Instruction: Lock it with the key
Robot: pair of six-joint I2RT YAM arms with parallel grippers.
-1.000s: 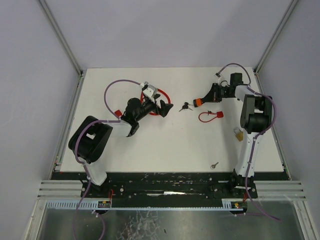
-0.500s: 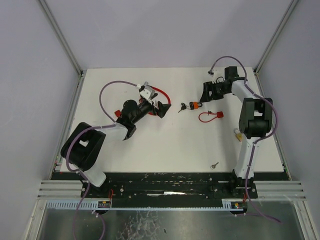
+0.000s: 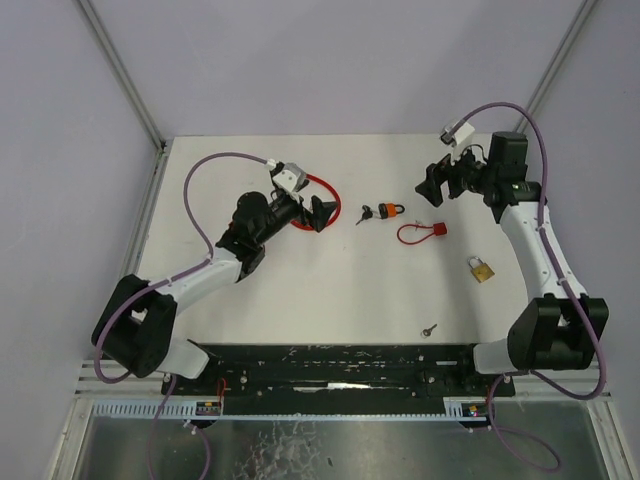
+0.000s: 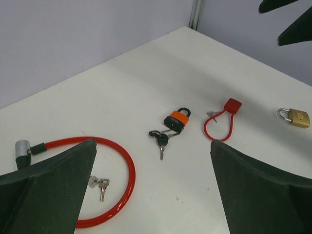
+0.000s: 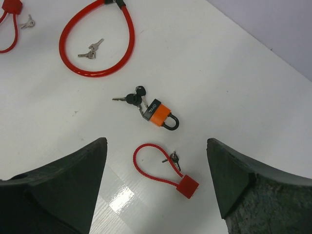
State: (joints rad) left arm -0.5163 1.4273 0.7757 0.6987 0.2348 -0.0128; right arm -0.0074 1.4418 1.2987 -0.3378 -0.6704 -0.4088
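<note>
"Seeing the orange padlock [image 3: 392,209] on your feeds?"

"Yes, I have it in all three. It lies flat on the white tabletop [image 3: 300,290], roughly midway between my two arms and toward the far side. A bunch of black-headed keys [image 5: 132,98] touches its base; I can't tell whether one sits in the keyhole."

"And your hands?"

"Neither holds anything. My left hand [image 4: 152,144] hangs over the big red cable lock [image 4: 130,170] at the left, its fingers [image 4: 48,195] spread wide with nothing gripped between them. My right hand [image 5: 156,141] is raised above the far right of the tabletop, its own fingers [image 5: 253,195] just as wide apart, and the padlock shows on the tabletop below it in the wrist view."

"Anything sitting inside anything?"

"Only inside a loop. The big cable lock curls into a ring, and a pair of small silver keys [image 5: 90,50] lies within it, on the tabletop, apart from the cable. The small red cable lock [image 5: 187,187] lies just beside the padlock on the near side; a tiny key [image 5: 174,157] touches its loop, though whether it is threaded on I can't say. A brass padlock [image 3: 481,269] lies well apart, toward the right edge, and one loose key [image 3: 429,329] lies near the front edge, on its own."
</note>
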